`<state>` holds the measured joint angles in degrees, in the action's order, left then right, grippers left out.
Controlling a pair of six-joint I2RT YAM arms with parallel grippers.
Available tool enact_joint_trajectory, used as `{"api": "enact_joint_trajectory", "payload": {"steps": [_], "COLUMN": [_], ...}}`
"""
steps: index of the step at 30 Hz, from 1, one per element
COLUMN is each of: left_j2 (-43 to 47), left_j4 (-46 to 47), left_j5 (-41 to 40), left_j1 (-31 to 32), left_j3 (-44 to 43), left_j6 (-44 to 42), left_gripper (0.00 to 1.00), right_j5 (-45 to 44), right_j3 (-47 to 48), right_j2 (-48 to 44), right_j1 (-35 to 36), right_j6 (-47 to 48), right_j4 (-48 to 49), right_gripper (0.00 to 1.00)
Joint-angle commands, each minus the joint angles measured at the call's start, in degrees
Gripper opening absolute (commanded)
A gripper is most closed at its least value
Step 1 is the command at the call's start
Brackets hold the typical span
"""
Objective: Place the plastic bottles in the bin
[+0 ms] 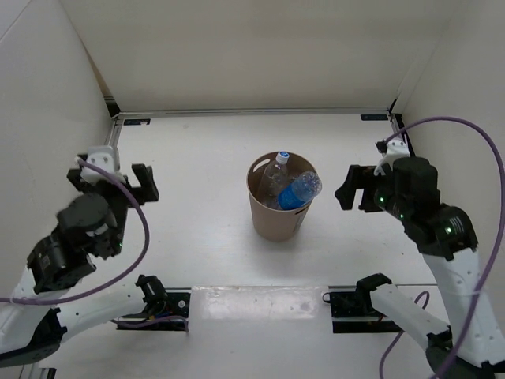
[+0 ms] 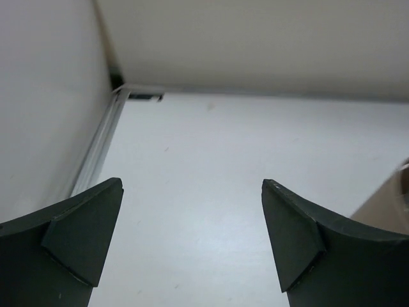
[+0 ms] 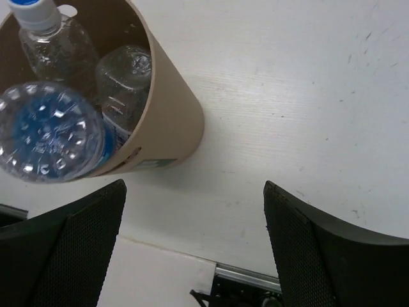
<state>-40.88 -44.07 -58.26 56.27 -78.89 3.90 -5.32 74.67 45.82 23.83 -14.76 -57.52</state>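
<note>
The tan bin (image 1: 276, 218) stands upright mid-table. Inside it are a blue-tinted bottle (image 1: 300, 190) leaning on the right rim and a clear bottle with a white cap (image 1: 276, 169) at the back. In the right wrist view the bin (image 3: 172, 121) holds the blue bottle (image 3: 48, 131), the white-capped bottle (image 3: 54, 38) and a third clear bottle (image 3: 124, 80). My left gripper (image 1: 122, 180) is open and empty, left of the bin. My right gripper (image 1: 353, 189) is open and empty, right of the bin. A sliver of the bin's side (image 2: 386, 198) shows at the left wrist view's right edge.
White walls enclose the table on three sides, with a metal rail (image 1: 252, 113) along the back. Two arm base mounts (image 1: 162, 300) (image 1: 359, 300) sit at the near edge. A corner bracket (image 2: 144, 96) shows in the left wrist view.
</note>
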Motion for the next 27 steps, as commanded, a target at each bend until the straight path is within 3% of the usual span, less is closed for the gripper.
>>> {"api": "enact_joint_trajectory", "payload": {"steps": [1, 4, 8, 14, 18, 23, 25, 26, 27], "left_j2": [3.0, 3.9, 3.4, 4.8, 1.8, -3.3, -2.8, -1.2, -0.6], "left_j4": [-11.9, -17.3, -20.5, -16.1, -24.9, -21.9, -14.9, -8.2, -6.9], "left_j5": [-7.5, -13.8, -15.3, -14.7, -16.3, -7.4, 0.7, 4.2, 14.8], "left_j1": [-0.1, 0.0, 0.0, -0.2, -0.8, -3.2, -6.1, -12.3, -14.8], "left_j3": [10.0, 12.8, 13.6, 21.2, 20.6, 20.6, 22.0, 23.9, 24.5], "left_j6": [9.5, 15.8, 22.9, 23.5, 38.2, 38.3, 30.0, 27.7, 25.7], "left_gripper": [1.00, 1.00, 1.00, 1.00, 1.00, 1.00, 1.00, 1.00, 1.00], "right_j5": [12.5, 17.9, 25.1, 24.0, 20.4, 17.8, 18.3, 18.2, 18.3], "right_j3": [2.7, 1.0, -0.8, 0.6, 1.4, 0.9, 0.8, 0.7, 0.6], "right_j2": [2.5, 2.3, -0.3, -1.6, -2.2, -3.0, -3.2, -3.5, -3.4], "right_j1": [-7.2, -14.2, -17.9, -18.0, -16.4, -13.9, -13.4, -13.2, -13.1], "right_j6": [-0.1, -0.8, -2.5, -4.0, -4.9, -5.4, -5.5, -5.4, -5.2], "right_j4": [-0.2, 1.0, 3.5, 2.9, 2.5, 2.6, 2.6, 2.6, 2.6], "right_gripper": [0.89, 0.89, 0.89, 0.89, 0.89, 0.89, 0.89, 0.89, 0.89]}}
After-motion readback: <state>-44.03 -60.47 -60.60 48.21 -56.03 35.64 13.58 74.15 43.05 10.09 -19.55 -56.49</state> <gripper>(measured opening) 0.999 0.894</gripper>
